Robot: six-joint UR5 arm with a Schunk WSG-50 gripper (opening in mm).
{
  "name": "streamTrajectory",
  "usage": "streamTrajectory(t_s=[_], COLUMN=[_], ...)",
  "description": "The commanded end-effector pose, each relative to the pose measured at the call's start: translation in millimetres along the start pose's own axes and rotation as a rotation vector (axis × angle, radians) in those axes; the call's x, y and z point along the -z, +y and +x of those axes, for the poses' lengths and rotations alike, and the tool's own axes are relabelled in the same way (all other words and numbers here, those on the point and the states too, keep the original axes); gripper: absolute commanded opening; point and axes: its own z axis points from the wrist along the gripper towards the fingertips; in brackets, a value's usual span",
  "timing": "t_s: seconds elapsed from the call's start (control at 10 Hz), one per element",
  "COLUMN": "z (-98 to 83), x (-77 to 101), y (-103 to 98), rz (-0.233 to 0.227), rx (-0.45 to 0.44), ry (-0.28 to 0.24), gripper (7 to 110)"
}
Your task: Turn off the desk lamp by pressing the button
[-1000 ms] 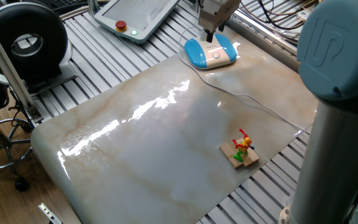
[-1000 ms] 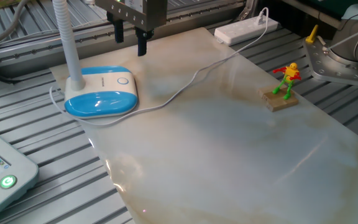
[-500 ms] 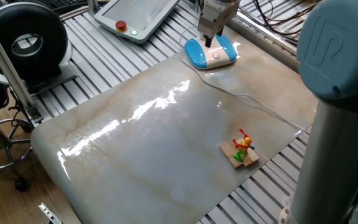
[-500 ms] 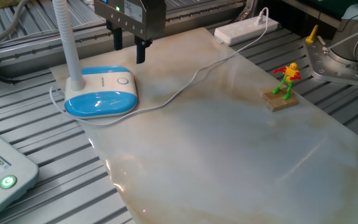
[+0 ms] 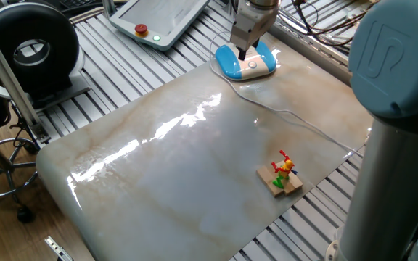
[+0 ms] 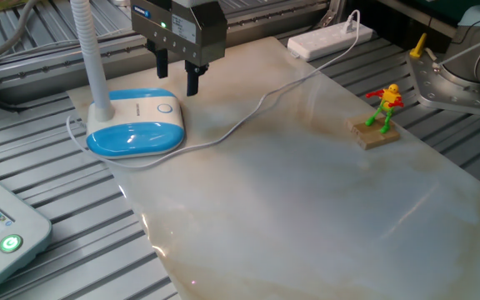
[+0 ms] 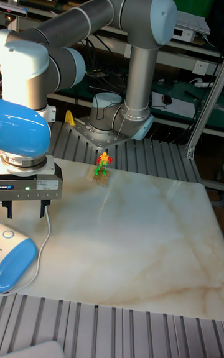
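The desk lamp (image 6: 136, 127) has a glossy blue-and-white oval base at the far left of the marble slab, with its white neck (image 6: 87, 58) rising beside it. The button (image 6: 166, 107) is a tiny ringed circle on the white part of the base. My gripper (image 6: 177, 75) hangs just above and behind that end of the base, open, with nothing between its two dark fingers. In one fixed view the gripper (image 5: 242, 52) overlaps the lamp base (image 5: 247, 62). The tall fixed view shows the gripper (image 7: 25, 209) above the base (image 7: 14, 261).
A thin white cord (image 6: 257, 108) runs from the lamp across the slab to a power strip (image 6: 330, 37). A toy figure on a wooden block (image 6: 379, 117) stands at the right. A white pendant with a red knob (image 5: 162, 18) lies in front of the lamp.
The gripper has come down. Lamp, cord and toy have not moved.
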Motion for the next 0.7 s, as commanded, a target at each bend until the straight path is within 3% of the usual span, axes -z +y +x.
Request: streamTrajectory(t_s=[0.0,0.4,0.6], z=[-1.3,1.3,9.0], x=[-5.9,-2.2,1.8], y=[2,-4,-9], rz=[-0.008,0.007,0.024], rx=[-0.011,-0.010,-0.002], ry=[-0.013,0.001,0.037], gripper=[66,66,66])
